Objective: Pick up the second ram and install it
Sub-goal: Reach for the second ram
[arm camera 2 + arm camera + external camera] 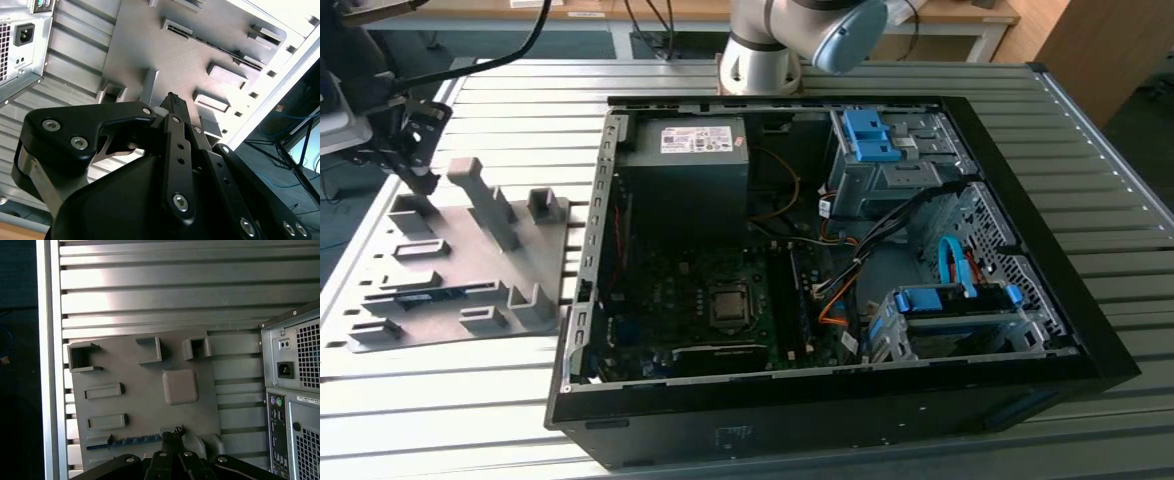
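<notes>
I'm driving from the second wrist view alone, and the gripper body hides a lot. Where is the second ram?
Observer: In the first wrist view the second ram sits in a slot of the grey tray.
Operator: How near am I?
Observer: The gripper is over one end of it; contact I cannot tell.
Operator: And the target?
Observer: In the exterior view the computer case lies open at the exterior view's right of the tray.

white label [696, 139] on the power supply [680, 185] inside the computer case [854, 425], print too small to read, nothing else legible
</notes>
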Controlling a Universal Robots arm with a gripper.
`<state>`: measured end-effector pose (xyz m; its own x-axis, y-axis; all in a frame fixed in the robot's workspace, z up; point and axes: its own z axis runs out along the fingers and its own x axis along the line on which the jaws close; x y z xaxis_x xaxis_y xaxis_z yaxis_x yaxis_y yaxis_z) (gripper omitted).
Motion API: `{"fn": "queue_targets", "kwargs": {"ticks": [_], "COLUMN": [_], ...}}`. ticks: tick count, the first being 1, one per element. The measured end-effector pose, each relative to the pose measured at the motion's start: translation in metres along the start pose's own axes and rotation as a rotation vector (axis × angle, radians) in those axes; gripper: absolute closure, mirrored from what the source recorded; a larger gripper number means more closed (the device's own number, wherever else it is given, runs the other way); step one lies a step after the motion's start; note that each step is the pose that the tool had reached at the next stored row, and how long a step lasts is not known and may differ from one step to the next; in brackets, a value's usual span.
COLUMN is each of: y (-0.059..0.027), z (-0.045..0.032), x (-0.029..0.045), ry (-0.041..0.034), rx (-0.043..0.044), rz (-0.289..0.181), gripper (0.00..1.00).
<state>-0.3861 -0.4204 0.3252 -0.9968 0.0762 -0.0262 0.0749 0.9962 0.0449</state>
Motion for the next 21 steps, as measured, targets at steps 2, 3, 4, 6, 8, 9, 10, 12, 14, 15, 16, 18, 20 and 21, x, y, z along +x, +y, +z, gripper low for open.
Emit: {"fn": "queue_targets", "kwargs": {"ticks": [2, 3, 4, 6, 8, 9, 10, 12, 14, 15, 16, 18, 20, 21], "y": [-0.0003, -0.0004, -0.0005, -0.001, -0.002, -0.0031, -0.0044, -0.0072, -0.0104, -0.012, -0.0134, -0.0157, -0.017, -0.0177], "z": [0.0034, 0.0052, 0.007, 0.0104, 0.0134, 0.0144, 0.0153, 0.0172, 0.0187, 0.0193, 0.0201, 0.0214, 0.0231, 0.0242], "x": [0.0016, 0.0022, 0.003, 0.0063, 0.0107, 0.0131, 0.0154, 0.0189, 0.0216, 0.0229, 0.024, 0.0258, 0.0268, 0.0273], "ry": [0.0001, 0.0001, 0.0001, 0.0002, 0.0001, 0.0002, 0.0001, 0.0, 0.0001, 0.0002, 0.0002, 0.0001, 0.0001, 0.0], "rx": [0.0002, 0.0001, 0.0001, 0.0002, 0.0001, 0.0002, 0.0002, 0.0001, 0.0, 0.0002, 0.0001, 0.0001, 0.0001, 0.0], "rz": [0.0, 0.0, 0.0, 0.0, 0.0, 0.0, 0.0, 0.0, 0.0, 0.0, 0.0, 0.0, 0.0, 0.0], "gripper": [0.9, 0.9, 0.9, 0.9, 0.9, 0.9, 0.9, 0.9, 0.9, 0.9, 0.9, 0.9, 0.9, 0.9]}}
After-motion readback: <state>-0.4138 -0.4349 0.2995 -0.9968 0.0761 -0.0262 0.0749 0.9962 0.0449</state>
